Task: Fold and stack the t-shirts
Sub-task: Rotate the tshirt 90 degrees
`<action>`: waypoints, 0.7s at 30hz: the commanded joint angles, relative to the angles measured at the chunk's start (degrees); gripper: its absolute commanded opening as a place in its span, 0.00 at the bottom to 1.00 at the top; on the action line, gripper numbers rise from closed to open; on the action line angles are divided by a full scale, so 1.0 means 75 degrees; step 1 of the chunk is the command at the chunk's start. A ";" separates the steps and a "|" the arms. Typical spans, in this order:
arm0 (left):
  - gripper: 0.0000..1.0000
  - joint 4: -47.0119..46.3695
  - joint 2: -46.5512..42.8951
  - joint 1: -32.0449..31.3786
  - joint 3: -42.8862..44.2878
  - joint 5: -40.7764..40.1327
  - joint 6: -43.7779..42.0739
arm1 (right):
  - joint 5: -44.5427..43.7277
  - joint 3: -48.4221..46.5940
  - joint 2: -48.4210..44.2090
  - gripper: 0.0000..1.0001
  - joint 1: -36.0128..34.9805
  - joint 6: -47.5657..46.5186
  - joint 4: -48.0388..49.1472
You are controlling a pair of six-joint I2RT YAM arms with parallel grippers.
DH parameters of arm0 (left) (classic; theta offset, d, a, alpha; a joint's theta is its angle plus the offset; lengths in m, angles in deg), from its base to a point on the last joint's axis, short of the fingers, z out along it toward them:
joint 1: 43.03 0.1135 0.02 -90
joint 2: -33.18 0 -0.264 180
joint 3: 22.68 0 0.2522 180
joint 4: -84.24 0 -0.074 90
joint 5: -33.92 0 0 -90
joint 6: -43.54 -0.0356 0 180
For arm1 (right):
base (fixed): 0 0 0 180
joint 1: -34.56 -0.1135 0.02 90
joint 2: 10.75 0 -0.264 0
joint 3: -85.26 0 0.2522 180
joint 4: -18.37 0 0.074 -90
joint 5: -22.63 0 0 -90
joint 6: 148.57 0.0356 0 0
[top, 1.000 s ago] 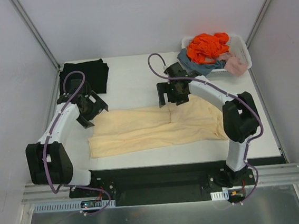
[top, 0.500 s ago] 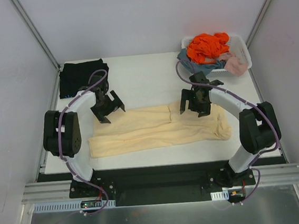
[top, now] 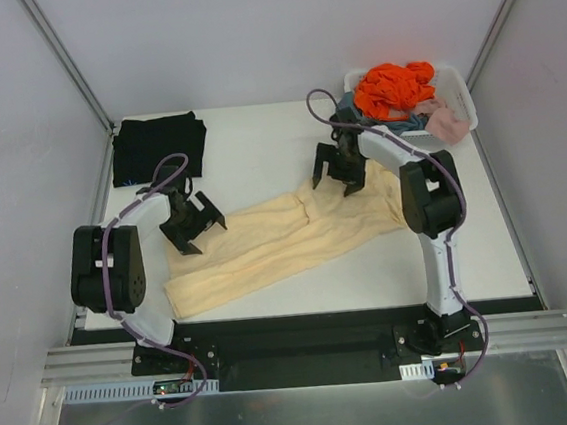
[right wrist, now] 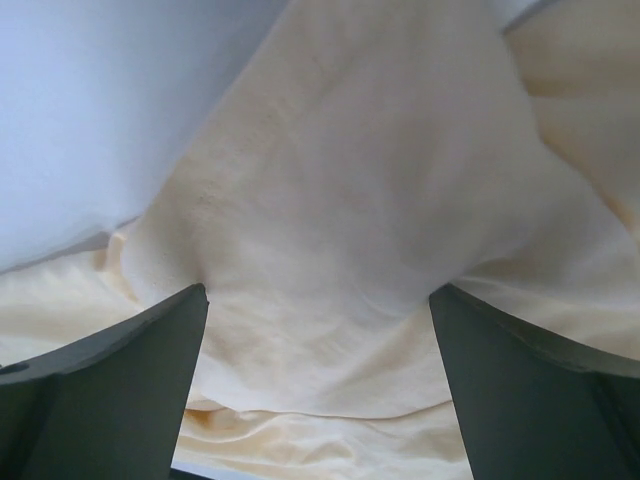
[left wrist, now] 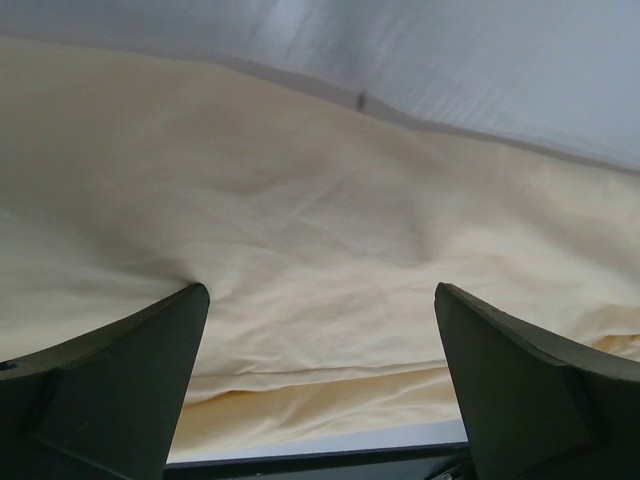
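as the cream t-shirt (top: pixel 286 242) slants near-left to far-right, left end effector (top: pixel 192 224) and right end effector (top: pixel 338 170) sit at its far edge. both have jaws apart.

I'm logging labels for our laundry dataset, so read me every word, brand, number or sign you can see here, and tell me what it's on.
No text can be read in any view.
cream-yellow t-shirt: plain, no print or tag showing.
black t-shirt: no print visible.
white basket and the orange garment in it: no lettering visible.
small white strip at the right arm's base: possibly a label, too small to read.
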 commanded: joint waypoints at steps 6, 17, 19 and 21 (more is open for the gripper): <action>0.99 0.0405 -0.1703 -0.0809 -0.2050 0.0187 0.1137 | 0.1708 -0.4714 0.3081 0.97 -0.0546 0.0254 -0.0013; 0.99 -0.0097 -0.1668 -0.3259 -0.1945 0.0270 0.3116 | 0.1383 -0.6262 0.4429 0.97 -0.0042 0.1008 0.2835; 0.99 -0.0519 -0.1517 -0.3645 -0.1840 0.0316 0.3352 | 0.1042 -0.6590 0.4594 0.97 0.0004 0.0842 0.2870; 0.99 -0.0742 -0.1260 -0.3927 -0.1501 0.0351 0.3493 | 0.1099 -0.6509 0.4397 0.97 0.0074 0.0877 0.3115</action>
